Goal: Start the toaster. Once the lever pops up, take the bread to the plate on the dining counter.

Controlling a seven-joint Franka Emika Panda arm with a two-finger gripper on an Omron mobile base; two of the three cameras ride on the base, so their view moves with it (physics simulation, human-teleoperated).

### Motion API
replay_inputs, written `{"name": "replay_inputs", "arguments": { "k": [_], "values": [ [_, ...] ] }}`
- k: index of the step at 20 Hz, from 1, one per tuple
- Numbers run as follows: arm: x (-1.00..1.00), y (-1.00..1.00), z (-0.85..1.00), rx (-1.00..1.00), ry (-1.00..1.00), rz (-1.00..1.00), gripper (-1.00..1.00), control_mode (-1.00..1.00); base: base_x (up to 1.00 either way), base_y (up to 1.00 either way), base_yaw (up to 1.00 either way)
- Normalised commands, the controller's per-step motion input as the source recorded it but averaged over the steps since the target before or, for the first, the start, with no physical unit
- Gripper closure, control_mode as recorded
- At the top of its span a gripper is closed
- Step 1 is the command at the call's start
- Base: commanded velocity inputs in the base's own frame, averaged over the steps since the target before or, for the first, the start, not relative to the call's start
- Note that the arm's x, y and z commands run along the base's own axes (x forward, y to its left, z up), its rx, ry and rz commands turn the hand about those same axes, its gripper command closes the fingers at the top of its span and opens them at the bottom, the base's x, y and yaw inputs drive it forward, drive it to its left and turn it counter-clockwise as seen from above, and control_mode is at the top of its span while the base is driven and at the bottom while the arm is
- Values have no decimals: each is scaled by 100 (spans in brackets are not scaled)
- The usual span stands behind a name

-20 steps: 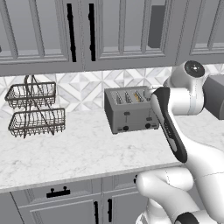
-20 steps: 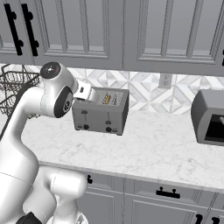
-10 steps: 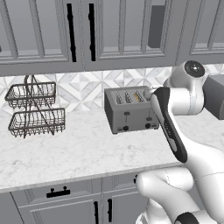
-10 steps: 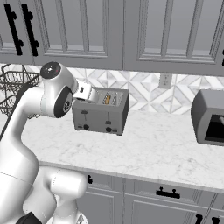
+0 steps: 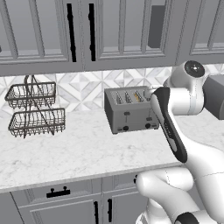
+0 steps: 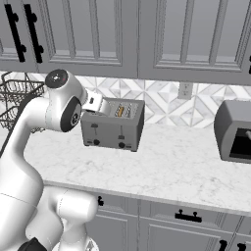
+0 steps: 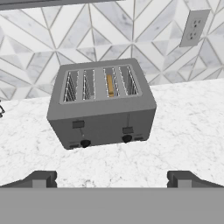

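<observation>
Nothing moved since earlier | toaster (image 7: 101, 105) grey, bread (image 7: 110, 85) in third slot | claw (image 7: 112, 178) wide open, empty

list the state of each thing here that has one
toaster: upright on the counter, left lever up, right lever down, started
bread: standing in the third slot from the left
gripper: jaws wide open, short of the toaster, holding nothing
wire rack: both tiers empty
upper cabinets: doors shut
</observation>
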Motion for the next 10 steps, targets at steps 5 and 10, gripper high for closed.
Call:
{"name": "replay_inputs", "arguments": {
  "k": [5, 10],
  "values": [
    [0, 0, 0, 0, 0, 0, -100, -100, 0, 0, 0],
    [0, 0, 0, 0, 0, 0, -100, -100, 0, 0, 0]
  ]
}}
